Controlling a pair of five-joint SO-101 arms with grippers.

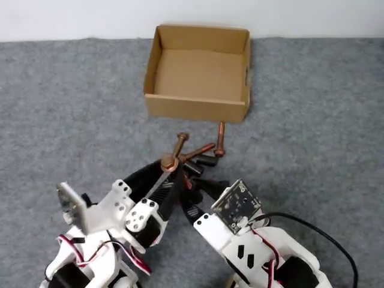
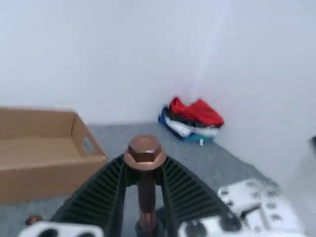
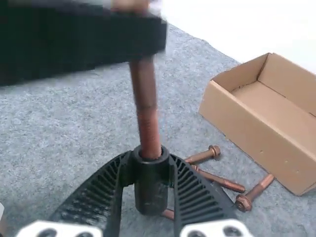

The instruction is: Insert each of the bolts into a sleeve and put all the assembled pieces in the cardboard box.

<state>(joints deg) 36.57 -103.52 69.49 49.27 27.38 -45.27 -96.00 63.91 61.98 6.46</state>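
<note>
The bolt (image 2: 144,192), clamped just under its head by the left gripper (image 2: 144,168), has its tip in the black sleeve (image 3: 149,185), which the right gripper (image 3: 149,163) pinches steady so the two line up. Spare bolts (image 1: 221,139) lie mid-worktop, before the empty cardboard box (image 1: 198,109) at its far edge.

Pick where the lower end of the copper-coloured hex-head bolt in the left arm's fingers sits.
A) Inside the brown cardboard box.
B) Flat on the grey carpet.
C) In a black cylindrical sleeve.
C: the copper-coloured hex-head bolt, gripped by the left arm's fingers, has its tip in the black cylindrical sleeve clamped in the right arm's fingers.
</note>
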